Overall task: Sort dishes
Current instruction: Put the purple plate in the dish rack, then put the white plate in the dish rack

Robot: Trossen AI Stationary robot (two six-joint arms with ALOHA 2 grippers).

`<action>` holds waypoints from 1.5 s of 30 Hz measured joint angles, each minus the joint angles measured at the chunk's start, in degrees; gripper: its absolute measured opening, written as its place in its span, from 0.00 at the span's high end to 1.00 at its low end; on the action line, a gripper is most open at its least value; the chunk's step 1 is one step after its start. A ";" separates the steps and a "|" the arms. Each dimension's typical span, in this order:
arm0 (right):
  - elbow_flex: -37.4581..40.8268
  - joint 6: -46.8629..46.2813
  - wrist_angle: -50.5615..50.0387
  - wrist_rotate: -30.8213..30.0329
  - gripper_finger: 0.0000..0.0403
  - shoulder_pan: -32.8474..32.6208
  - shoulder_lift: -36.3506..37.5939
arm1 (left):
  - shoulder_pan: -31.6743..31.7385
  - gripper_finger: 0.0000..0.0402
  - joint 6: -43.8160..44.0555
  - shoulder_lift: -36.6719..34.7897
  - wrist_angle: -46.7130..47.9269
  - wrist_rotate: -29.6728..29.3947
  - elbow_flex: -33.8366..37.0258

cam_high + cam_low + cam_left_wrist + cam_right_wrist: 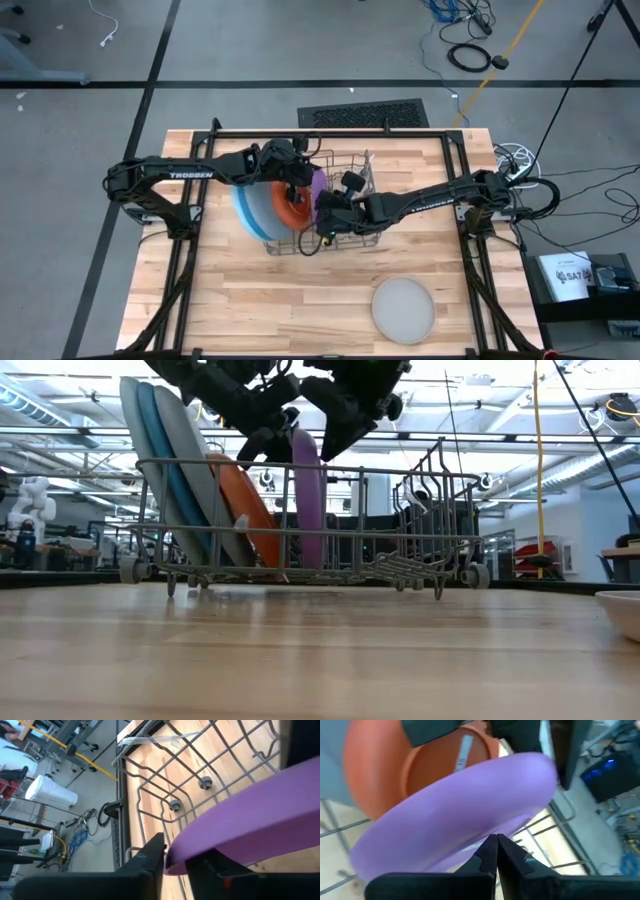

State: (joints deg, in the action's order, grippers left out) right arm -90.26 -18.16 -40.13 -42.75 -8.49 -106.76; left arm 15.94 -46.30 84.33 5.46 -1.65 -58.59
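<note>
Right now everything turns on the purple plate [308, 500], which stands on edge in the rack [400, 565], its flat faces turned toward the orange plate [245, 510] on one side and the rack's bare slots on the other. So its long axis runs up and down, and its top rim is the part both arms meet.

The left end effector [268, 442] sits at that rim, over the rack and on the orange-plate side. Its wrist view shows the purple rim lying between the two fingers [150, 857] with the jaws narrowly parted; whether they touch the plate I cannot tell.

The right end effector [496, 851] comes in from the rack's other side and sits just beside the purple plate with its fingers pressed together, holding nothing.

Beyond the orange plate, three large plates [165, 470] lean together at the rack's end.

One pale grey plate [403, 306] lies flat on the worktop [250, 310], well apart from the rack on the right arm's side, so the right arm looks nearer to it.
</note>
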 joint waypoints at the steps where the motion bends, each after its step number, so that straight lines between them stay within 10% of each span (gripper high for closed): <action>1: 0.00 -0.02 -0.01 0.96 1.00 0.00 0.00 | -0.02 0.80 -0.02 -0.06 0.02 0.00 0.00; 45: 0.07 6.45 8.29 8.66 1.00 4.06 -1.64 | -12.31 0.70 7.31 -23.10 2.07 -14.95 -1.15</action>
State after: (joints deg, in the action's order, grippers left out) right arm -90.19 -11.70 -31.84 -34.09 -4.43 -108.40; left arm 3.63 -38.99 61.23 7.53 -16.60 -59.74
